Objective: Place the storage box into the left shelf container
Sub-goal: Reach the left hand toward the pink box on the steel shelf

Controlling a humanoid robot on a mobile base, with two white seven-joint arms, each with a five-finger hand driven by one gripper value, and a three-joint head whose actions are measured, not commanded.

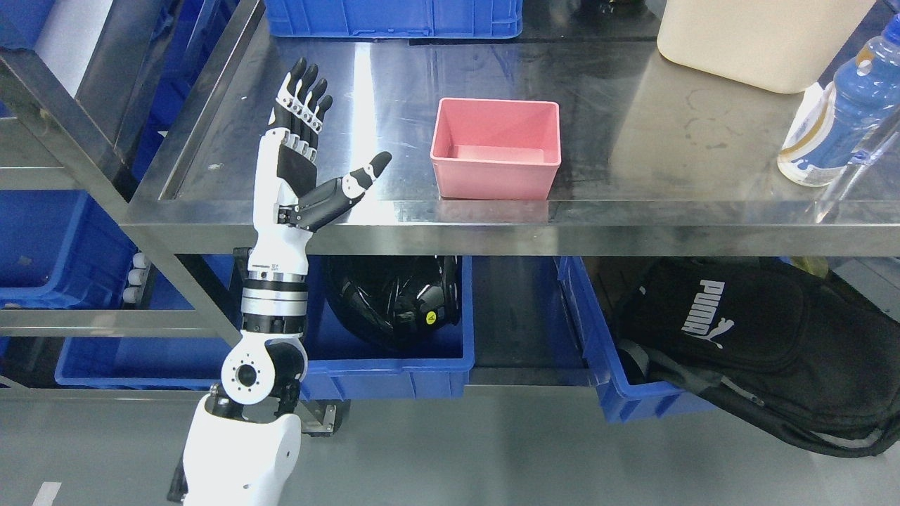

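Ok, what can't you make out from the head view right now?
- Right hand: out of frame.
- Blue bin at the back: cut off by the top edge.
- Helmet in the lower bin: top hidden by the steel shelf.
- Bottle: cut off by the right edge.
- Beige container: top cut off.

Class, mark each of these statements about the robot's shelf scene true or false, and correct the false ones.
1. The pink storage box stands upright and empty on the steel shelf. True.
2. The left hand grips the pink storage box. False: its fingers are spread, holding nothing, and it is apart from the box, to its left.
3. A black helmet lies in a blue bin below the shelf. True.
4. The black bag sits on the shelf top beside the box. False: it is below the shelf, at the lower right.
5. A blue bottle stands at the shelf's right edge. True.
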